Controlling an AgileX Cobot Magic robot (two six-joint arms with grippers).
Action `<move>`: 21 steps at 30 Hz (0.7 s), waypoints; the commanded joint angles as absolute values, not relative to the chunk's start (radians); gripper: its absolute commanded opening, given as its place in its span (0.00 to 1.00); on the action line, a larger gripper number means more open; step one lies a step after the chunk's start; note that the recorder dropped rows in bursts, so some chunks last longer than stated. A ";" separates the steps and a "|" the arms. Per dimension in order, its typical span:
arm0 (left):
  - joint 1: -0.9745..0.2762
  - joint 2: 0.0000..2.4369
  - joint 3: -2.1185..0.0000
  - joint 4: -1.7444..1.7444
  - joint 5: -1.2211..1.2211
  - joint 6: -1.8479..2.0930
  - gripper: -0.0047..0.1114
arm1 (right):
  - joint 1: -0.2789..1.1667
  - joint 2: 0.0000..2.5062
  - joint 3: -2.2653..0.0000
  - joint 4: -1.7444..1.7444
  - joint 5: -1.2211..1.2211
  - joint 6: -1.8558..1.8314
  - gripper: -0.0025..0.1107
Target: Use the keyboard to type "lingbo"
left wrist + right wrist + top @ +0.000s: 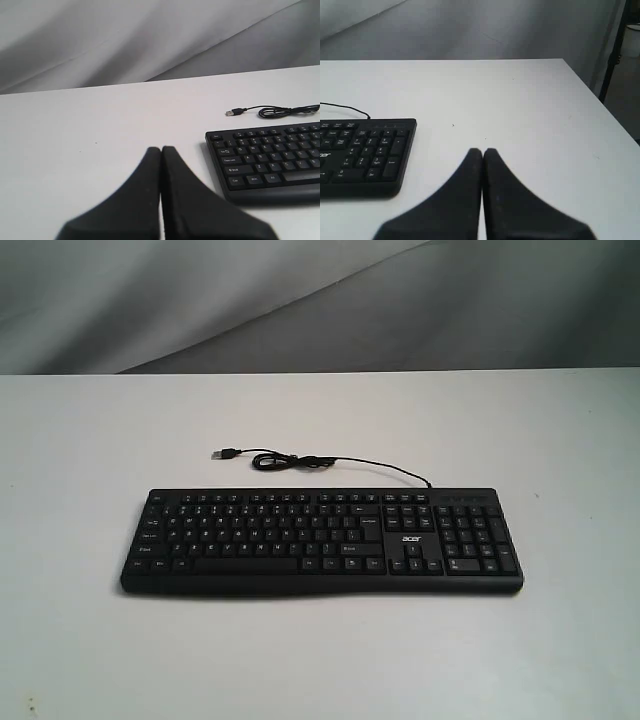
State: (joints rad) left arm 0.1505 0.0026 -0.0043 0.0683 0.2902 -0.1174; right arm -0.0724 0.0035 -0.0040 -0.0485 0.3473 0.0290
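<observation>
The black keyboard (pixel 322 540) with white legends and an "acer" logo lies flat in the middle of the white table. Its thin cable (pixel 300 461) curls behind it and ends in a loose USB plug (pixel 224 453). Neither arm shows in the exterior view. In the left wrist view my left gripper (pixel 161 148) is shut and empty, off the keyboard's (pixel 270 157) left end. My right gripper (pixel 482 150) is shut and empty in the right wrist view, beyond the number-pad end of the keyboard (pixel 365 152).
The white table (pixel 90 440) spreads around the keyboard on all sides. A grey cloth backdrop (pixel 320 300) hangs behind it. In the right wrist view the table's right edge (pixel 600 100) runs close by, with a dark stand (pixel 615 45) past it.
</observation>
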 commanded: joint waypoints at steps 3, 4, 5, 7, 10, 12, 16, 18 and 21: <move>0.152 0.000 0.000 0.060 0.286 -0.121 0.04 | -0.080 0.000 0.000 -0.043 0.343 0.032 0.02; 0.152 0.000 0.000 0.060 0.286 -0.121 0.04 | -0.080 0.000 0.000 -0.043 0.343 0.032 0.02; 0.152 0.000 0.000 0.060 0.286 -0.121 0.04 | -0.080 0.000 0.000 -0.040 0.343 0.032 0.02; 0.152 0.000 0.000 0.060 0.286 -0.121 0.04 | -0.080 0.000 0.000 -0.040 0.343 0.032 0.02; 0.152 0.000 0.000 0.060 0.286 -0.121 0.04 | -0.080 0.000 0.000 -0.041 0.329 0.032 0.02; 0.152 0.000 0.000 0.060 0.286 -0.121 0.04 | -0.080 0.000 0.000 -0.034 0.270 0.032 0.02; 0.152 0.000 0.000 0.060 0.286 -0.121 0.04 | -0.080 0.000 0.000 -0.034 0.097 0.032 0.02; 0.152 0.000 0.000 0.060 0.286 -0.121 0.04 | -0.080 0.000 0.000 -0.034 0.019 0.032 0.02; 0.152 0.000 0.000 0.060 0.286 -0.121 0.04 | -0.080 0.000 0.000 -0.034 -0.015 0.030 0.02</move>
State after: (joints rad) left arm 0.1505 0.0026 -0.0043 0.0683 0.2902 -0.1174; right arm -0.0724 0.0035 -0.0040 -0.0420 0.0318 0.0290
